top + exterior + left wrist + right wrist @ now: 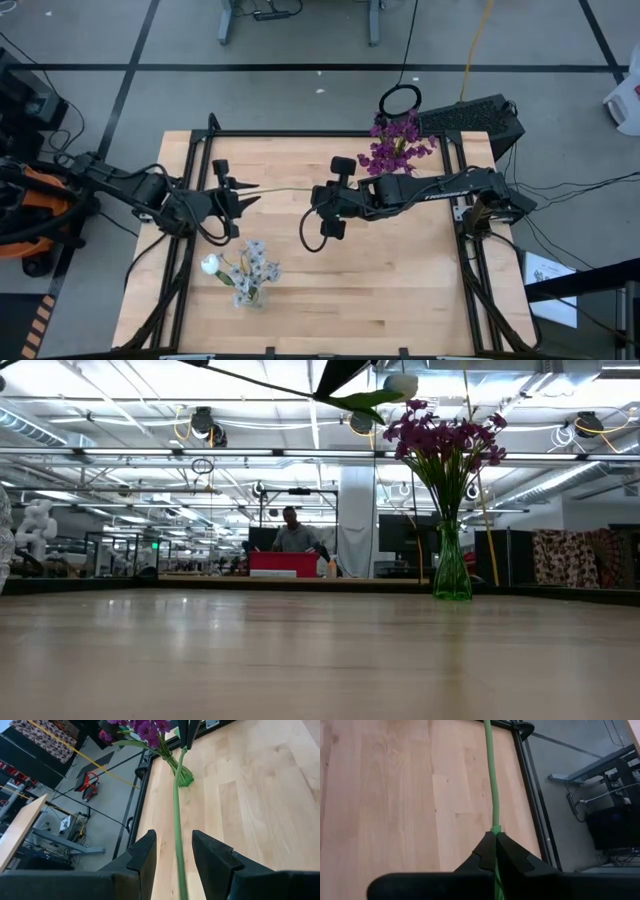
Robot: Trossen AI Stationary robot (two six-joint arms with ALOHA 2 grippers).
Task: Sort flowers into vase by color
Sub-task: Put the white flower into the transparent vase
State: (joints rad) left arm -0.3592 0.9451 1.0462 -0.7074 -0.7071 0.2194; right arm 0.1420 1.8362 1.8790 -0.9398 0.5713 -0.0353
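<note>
Flower stem point(285, 190) spans mid-air between both hands above the table point(400, 290). Right hand point(495, 837) clenched on it; left hand point(172, 852) released, fingers straddling. Keep stem level; left must close before right lets go.

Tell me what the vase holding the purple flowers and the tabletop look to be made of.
Vase: likely green glass, glossy and see-through, with stems showing inside. Tabletop: pale wood planks with visible grain, smooth and lightly sheened, probably sealed butcher block.
</note>
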